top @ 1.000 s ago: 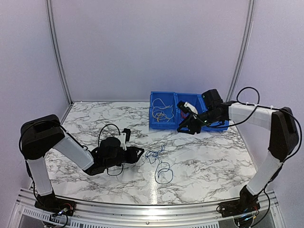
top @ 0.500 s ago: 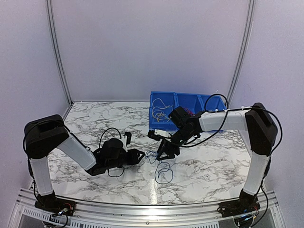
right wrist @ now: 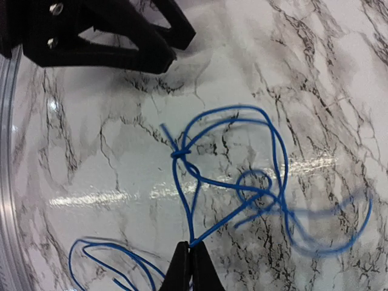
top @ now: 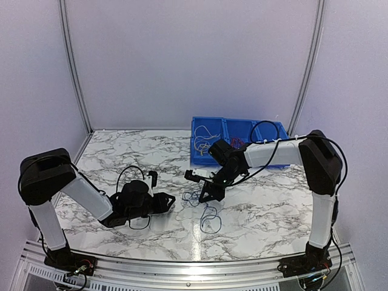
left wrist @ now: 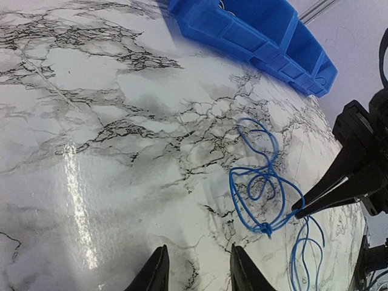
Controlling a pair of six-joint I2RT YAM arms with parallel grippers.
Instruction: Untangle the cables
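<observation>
1. Top external view: within the last second my right hand [top: 209, 193] swung from the bins [top: 242, 121] down to the blue cable [top: 208, 213] on the tabletop [top: 121, 151].
2. Right wrist view shows its jaws now pinched together on one strand of that cable, just short of a small knot [right wrist: 179, 153].
3. My left hand [top: 167, 200] has barely shifted. It sits low just beside the cable, jaws partly apart, holding nothing.
4. I judge the blue one is the piece left to work loose, since the yellow-white cable [top: 205, 144] and red cable [top: 235, 143] lie in the bins.
5. Hard to tell: whether the knot is tight, how the blurred far loops cross, and where the near loop runs, since the left wrist view cuts it off.
</observation>
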